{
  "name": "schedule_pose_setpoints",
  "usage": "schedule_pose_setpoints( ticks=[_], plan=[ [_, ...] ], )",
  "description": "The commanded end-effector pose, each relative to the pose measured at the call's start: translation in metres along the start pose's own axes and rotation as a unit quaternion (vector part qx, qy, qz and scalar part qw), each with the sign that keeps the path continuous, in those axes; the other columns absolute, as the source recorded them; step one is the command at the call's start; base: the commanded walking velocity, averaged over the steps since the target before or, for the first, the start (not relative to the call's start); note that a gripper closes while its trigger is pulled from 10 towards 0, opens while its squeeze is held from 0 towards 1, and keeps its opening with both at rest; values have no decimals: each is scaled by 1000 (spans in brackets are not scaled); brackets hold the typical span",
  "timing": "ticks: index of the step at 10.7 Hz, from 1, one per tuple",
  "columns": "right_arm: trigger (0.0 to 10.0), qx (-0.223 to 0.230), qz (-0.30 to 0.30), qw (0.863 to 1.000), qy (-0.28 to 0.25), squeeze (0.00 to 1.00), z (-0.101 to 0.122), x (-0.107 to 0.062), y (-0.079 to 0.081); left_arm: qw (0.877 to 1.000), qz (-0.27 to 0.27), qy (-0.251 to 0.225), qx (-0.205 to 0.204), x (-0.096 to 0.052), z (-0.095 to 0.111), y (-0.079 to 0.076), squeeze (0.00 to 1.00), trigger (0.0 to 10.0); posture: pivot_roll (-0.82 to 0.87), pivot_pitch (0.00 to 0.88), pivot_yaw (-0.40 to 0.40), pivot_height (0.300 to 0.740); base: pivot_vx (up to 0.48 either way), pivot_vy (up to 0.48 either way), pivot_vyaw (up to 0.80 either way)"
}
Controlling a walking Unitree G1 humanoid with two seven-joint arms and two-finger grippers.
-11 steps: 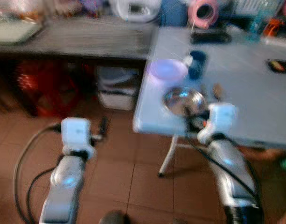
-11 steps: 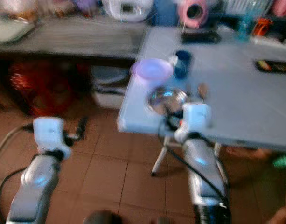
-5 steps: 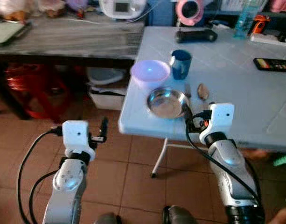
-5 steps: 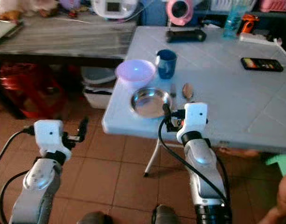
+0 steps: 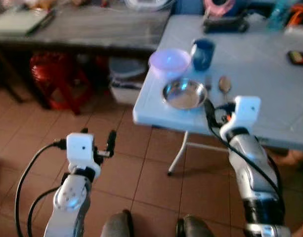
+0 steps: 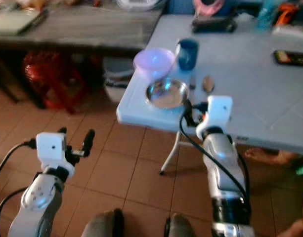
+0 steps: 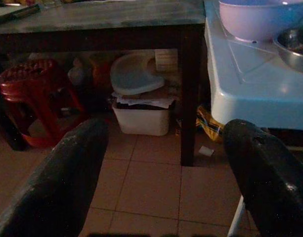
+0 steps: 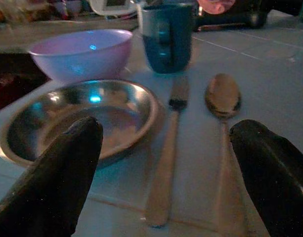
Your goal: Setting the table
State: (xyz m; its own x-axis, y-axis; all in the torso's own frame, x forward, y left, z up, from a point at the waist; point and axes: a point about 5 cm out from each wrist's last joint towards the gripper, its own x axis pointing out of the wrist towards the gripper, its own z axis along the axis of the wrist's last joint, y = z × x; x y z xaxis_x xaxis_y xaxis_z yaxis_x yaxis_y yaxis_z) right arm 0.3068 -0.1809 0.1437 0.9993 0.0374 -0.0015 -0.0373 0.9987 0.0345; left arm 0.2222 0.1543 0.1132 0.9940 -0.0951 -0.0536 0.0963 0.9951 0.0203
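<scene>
A white table carries a metal plate, a purple bowl behind it and a blue mug. A fork and a spoon lie beside the plate. My right gripper hovers at the table's near edge, just in front of the plate and fork. It is open with nothing between its fingers. My left gripper is open and at about table height over the tiled floor, left of the table, facing the table corner.
A dark wooden bench runs along the left, with a red stool and a white bin under it. A phone lies at the table's right. A person's bare foot rests under the table.
The whole picture has shifted: the table sits higher and more floor shows, so the camera has moved. Both grippers keep their open pose, the right one still by the plate.
</scene>
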Motion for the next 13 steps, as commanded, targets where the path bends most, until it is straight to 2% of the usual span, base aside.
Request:
schedule_pose_setpoints(
  ticks=[1,3,5,7,10,13],
  plan=[
    [10000,9,13,1000,2,0,1,3,5,1000,-4,-8,12,0,7,1,0,10000,41,156,67,740,0,0,0],
    [10000,-11,27,999,-20,0,9,-1,8,1000,-7,-16,11,-2,10,1,0,10000,40,157,63,740,135,0,0],
    [10000,-27,6,999,-41,0,17,-22,5,1000,-4,-28,4,0,15,1,0,10000,24,124,48,740,326,0,0],
    [10000,-26,-4,999,-28,0,10,-43,5,999,-2,-35,-3,2,15,1,0,10000,5,92,45,740,435,0,0],
    [10000,-31,-5,999,-27,0,11,-42,6,999,-10,-48,-9,10,20,-5,0,10000,-1,70,35,740,455,0,0],
    [10000,-39,-7,999,-31,0,14,-38,7,999,-7,-51,-13,10,22,-4,0,10000,3,78,27,740,359,0,0]
  ],
)
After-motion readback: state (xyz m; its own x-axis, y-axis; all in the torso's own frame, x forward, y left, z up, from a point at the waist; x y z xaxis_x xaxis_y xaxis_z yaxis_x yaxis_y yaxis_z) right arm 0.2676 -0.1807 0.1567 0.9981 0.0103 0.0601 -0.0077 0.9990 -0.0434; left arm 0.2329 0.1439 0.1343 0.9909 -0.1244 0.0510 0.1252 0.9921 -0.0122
